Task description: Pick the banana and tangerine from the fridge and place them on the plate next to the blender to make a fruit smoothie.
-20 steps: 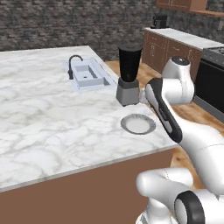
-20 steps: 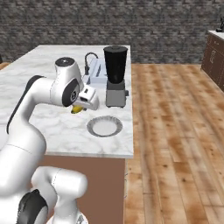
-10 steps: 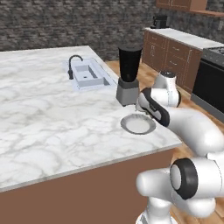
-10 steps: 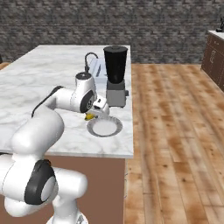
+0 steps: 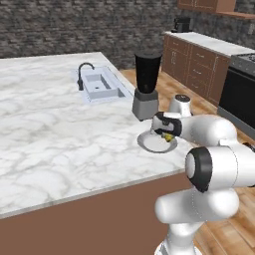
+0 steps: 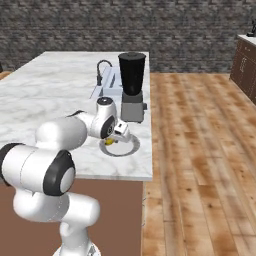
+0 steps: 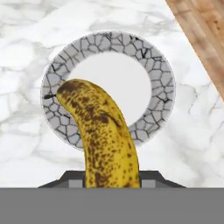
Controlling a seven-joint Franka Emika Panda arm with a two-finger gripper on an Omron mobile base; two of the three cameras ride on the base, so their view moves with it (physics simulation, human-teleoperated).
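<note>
Gripping one banana [image 7: 105,135], the fingers [image 5: 167,135] were closed on it, just above the single plate [image 7: 109,43] on the marble desk [image 5: 55,134]. One blender [image 5: 146,84] stood just beside that plate, with one sink [image 5: 99,85] farther back.

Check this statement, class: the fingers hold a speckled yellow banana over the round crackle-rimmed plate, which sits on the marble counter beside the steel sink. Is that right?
Not quite. The speckled yellow banana is held over the round crackle-rimmed plate on the marble counter, but the plate sits beside the grey-based blender with the dark jar, not the steel sink. The left base view shows this.
</note>
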